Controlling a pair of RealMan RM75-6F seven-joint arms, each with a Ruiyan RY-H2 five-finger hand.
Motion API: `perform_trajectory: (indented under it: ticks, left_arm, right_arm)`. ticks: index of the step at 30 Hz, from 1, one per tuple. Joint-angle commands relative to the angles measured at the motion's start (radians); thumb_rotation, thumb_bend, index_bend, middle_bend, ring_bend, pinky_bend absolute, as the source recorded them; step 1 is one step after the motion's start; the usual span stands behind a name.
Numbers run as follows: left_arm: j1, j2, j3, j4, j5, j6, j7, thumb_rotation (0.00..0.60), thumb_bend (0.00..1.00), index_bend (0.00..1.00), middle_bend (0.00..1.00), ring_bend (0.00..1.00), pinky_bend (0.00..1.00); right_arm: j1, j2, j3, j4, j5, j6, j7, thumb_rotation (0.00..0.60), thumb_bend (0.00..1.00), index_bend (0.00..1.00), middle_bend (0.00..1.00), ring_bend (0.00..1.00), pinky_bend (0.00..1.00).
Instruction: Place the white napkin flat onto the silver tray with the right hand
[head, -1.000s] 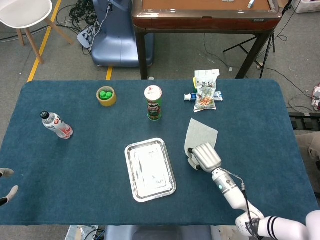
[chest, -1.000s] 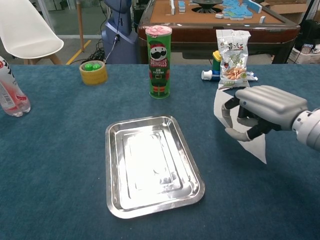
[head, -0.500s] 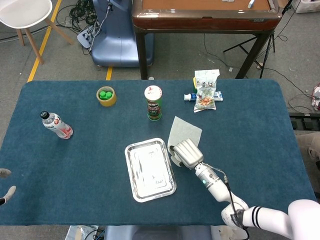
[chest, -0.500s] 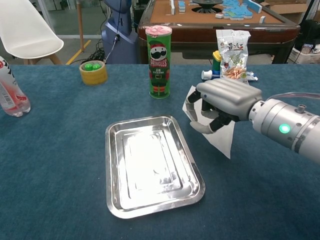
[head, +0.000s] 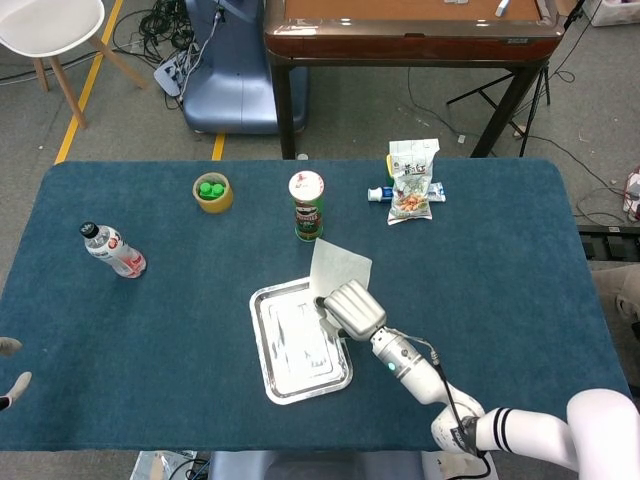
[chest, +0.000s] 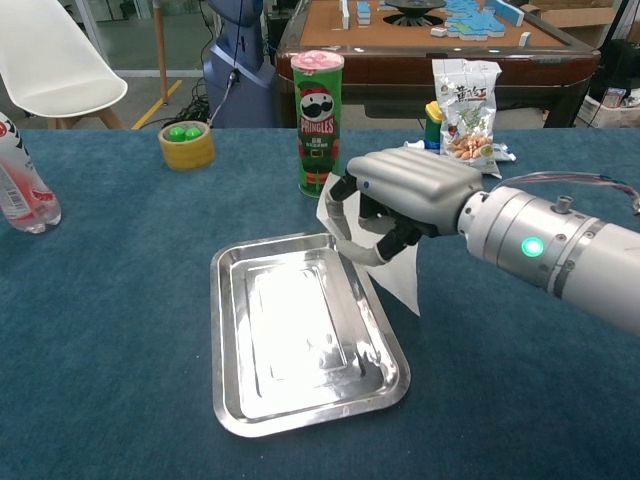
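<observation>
White napkin (chest: 392, 270) pinched in curled fingers (chest: 358, 218) of right hand (chest: 395, 200), hanging over right rim of silver tray (chest: 300, 400). Step: carry over tray. Next: move further left, lower, spread flat, release.

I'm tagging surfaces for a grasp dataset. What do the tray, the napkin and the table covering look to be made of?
Tray: apparently polished metal, likely steel or aluminium; it mirrors light with bright glare and has a pressed rim.
Napkin: thin white paper or tissue by its look; it hangs limp with a soft crease from the right robot hand.
Table covering: dark teal fabric, probably felt or short-pile cloth; matte, faintly fuzzy.
</observation>
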Motion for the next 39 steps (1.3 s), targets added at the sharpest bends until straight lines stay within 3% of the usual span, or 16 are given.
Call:
perform_trajectory:
  ticks: [1, 23, 39]
  left_arm:
    - [0.000, 0.000, 0.000, 0.000, 0.001, 0.001, 0.000, 0.600, 0.21, 0.44, 0.49, 0.38, 0.54]
    - [0.003, 0.002, -0.001, -0.003, 0.002, 0.004, 0.001, 0.600, 0.21, 0.44, 0.49, 0.38, 0.54]
    - [0.005, 0.002, -0.001, -0.003, 0.001, 0.006, 0.004, 0.600, 0.21, 0.44, 0.49, 0.38, 0.54]
  right_arm:
    - [0.011, 0.005, 0.001, -0.023, 0.010, -0.013, 0.008, 0.600, 0.47, 0.57, 1.00, 1.00, 1.00]
    - [0.058, 0.005, -0.038, -0.136, 0.018, -0.056, 0.023, 0.600, 0.47, 0.57, 1.00, 1.00, 1.00]
    - [0.083, 0.017, -0.083, -0.152, -0.054, -0.068, 0.098, 0.600, 0.47, 0.57, 1.00, 1.00, 1.00]
